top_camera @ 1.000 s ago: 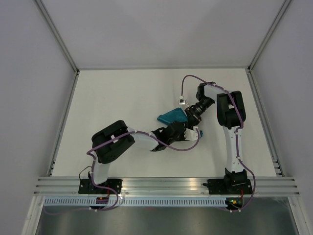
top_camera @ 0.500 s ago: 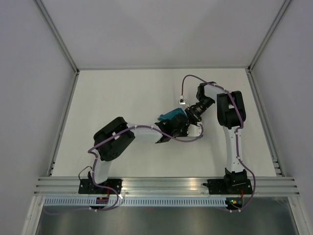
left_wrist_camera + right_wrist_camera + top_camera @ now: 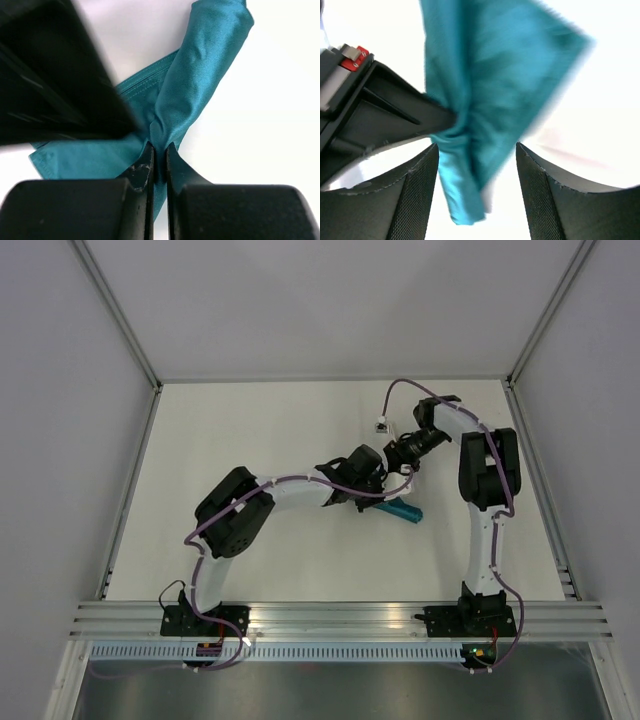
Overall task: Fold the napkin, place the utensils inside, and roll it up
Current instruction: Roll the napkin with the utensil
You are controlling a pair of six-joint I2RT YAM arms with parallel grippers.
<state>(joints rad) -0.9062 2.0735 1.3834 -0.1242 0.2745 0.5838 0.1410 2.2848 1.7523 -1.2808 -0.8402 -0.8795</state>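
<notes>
The teal napkin lies bunched into a narrow roll-like bundle on the white table, right of centre. My left gripper reaches over it from the left. In the left wrist view its jaws are shut on a pinched fold of the napkin. My right gripper sits just behind the bundle; in the right wrist view it stands open, with the blurred napkin hanging between and beyond its fingers without touching them. The left gripper's black body shows at the left. The utensils are out of view.
A purple cable with a small white connector loops above the right wrist. White walls with metal frame posts bound the table. An aluminium rail runs along the near edge by the arm bases.
My left gripper has shut on the napkin and pushed farther right. My right gripper has opened, let go of the cloth and drawn back. The napkin has shifted down and right.
</notes>
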